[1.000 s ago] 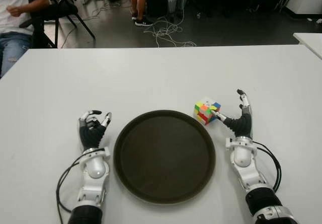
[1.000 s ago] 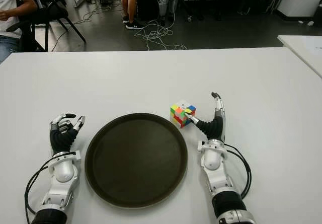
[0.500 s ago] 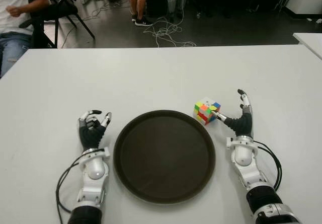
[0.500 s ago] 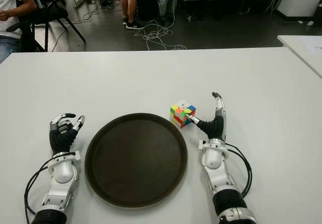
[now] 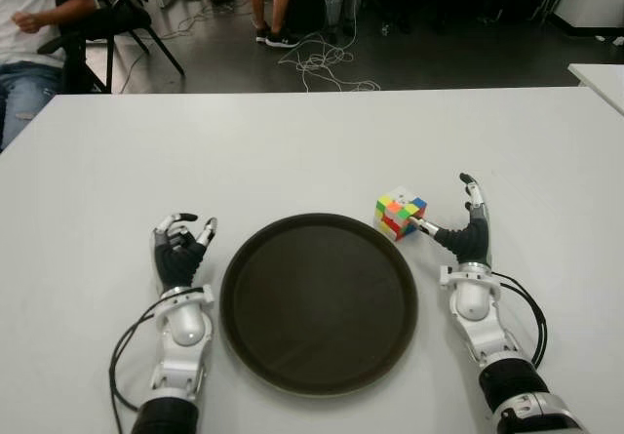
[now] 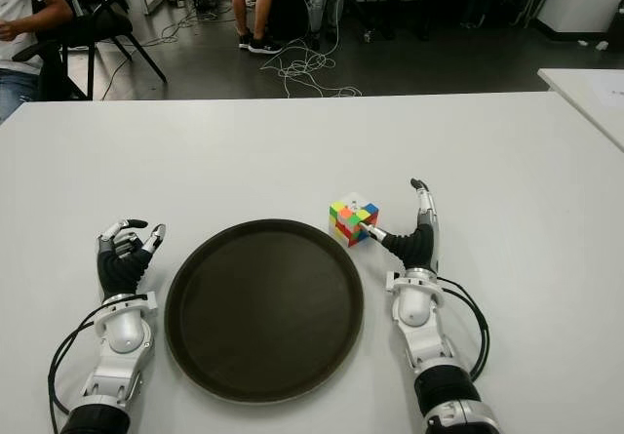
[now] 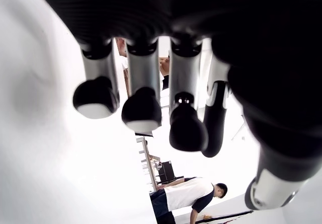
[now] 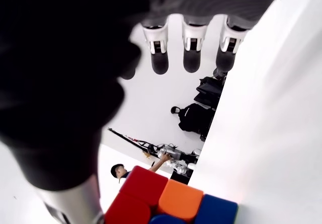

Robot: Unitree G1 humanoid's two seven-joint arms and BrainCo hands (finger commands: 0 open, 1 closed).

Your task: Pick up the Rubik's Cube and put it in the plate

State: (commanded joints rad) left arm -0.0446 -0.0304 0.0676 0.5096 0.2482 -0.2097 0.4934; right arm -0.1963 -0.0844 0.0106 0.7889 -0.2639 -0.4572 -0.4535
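The Rubik's Cube (image 5: 401,213) stands on the white table (image 5: 312,141) just beyond the right rim of the round dark plate (image 5: 319,301). My right hand (image 5: 458,221) is to the right of the cube, fingers stretched straight and spread. Its thumb tip touches the cube's near right corner. In the right wrist view the cube (image 8: 171,201) shows beside the thumb, with the straight fingers (image 8: 192,45) away from it. My left hand (image 5: 179,244) shows left of the plate, fingers curled around nothing.
The plate's inside is bare. A second white table (image 5: 600,75) shows at the far right. Beyond the table's far edge a person (image 5: 29,24) sits on a chair at the left, another stands farther back, and cables (image 5: 322,63) lie on the floor.
Both hands and the cube are where they were. Only the standing person in the background has shifted their feet.
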